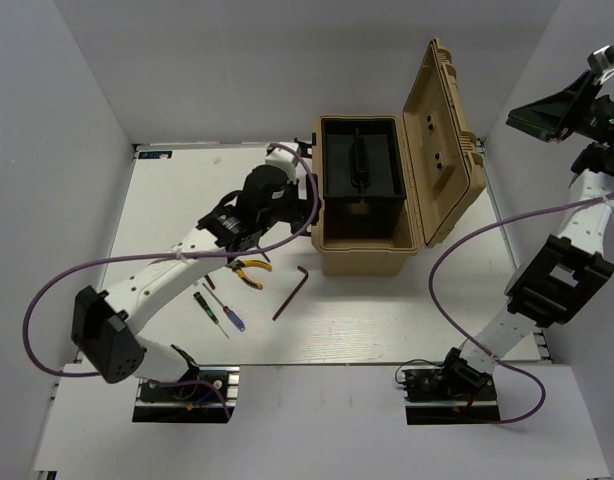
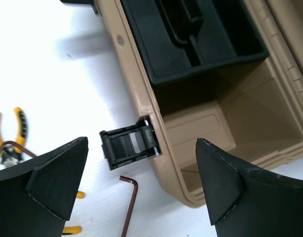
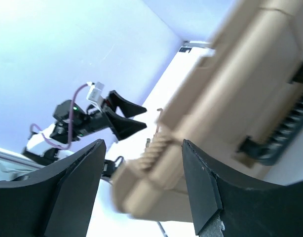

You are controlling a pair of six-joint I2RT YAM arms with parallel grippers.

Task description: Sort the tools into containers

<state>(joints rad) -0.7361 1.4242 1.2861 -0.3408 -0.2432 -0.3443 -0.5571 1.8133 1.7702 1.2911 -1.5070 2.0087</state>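
Observation:
The tools lie on the white table left of the open tan toolbox (image 1: 372,250): yellow-handled pliers (image 1: 252,270), a dark L-shaped hex key (image 1: 292,290), and thin screwdrivers with blue (image 1: 232,315) and green (image 1: 201,299) handles. My left gripper (image 1: 299,208) is open and empty above the box's left wall. In the left wrist view the left gripper (image 2: 141,182) hangs over the box's black latch (image 2: 129,145), with the hex key (image 2: 129,202) and pliers (image 2: 13,128) below. My right gripper (image 1: 535,115) is open and empty, raised high right of the lid.
A black tray (image 1: 359,160) sits in the far half of the toolbox; the near half (image 2: 225,123) is bare tan. The lid (image 1: 447,140) stands open to the right. White walls enclose the table. The right wrist view shows the blurred lid (image 3: 215,98) between its fingers.

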